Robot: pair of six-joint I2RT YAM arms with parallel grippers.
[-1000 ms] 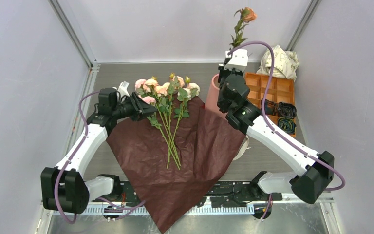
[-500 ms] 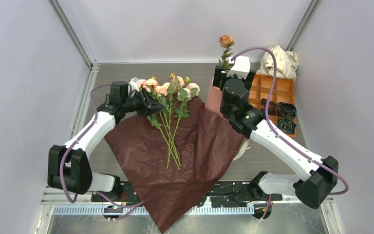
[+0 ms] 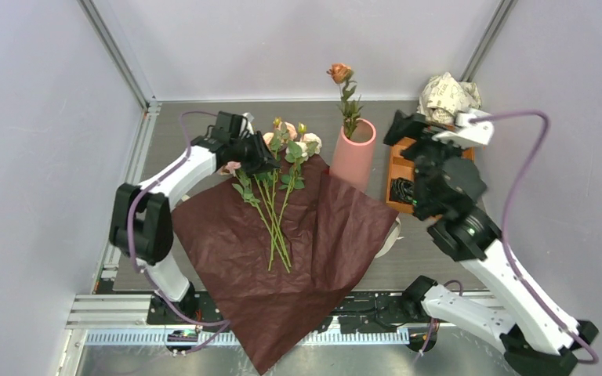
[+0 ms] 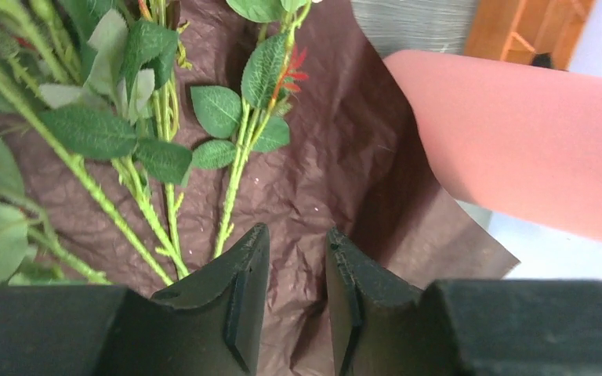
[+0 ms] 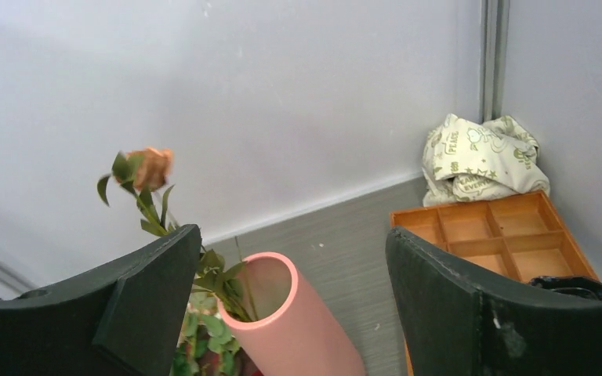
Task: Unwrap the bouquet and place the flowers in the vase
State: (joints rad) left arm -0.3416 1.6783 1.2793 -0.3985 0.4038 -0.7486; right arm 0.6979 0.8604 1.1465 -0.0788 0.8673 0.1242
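Right pincer wide apart and empty near vase; left pincer slightly apart, empty.

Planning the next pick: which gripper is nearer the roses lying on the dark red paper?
Left. The left gripper hovers right at the leafy stems of the roses; the right gripper is beyond the vase, above the orange tray.

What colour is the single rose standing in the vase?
The rose is orange-peach, on a green leafy stem; clearest in the top external view.
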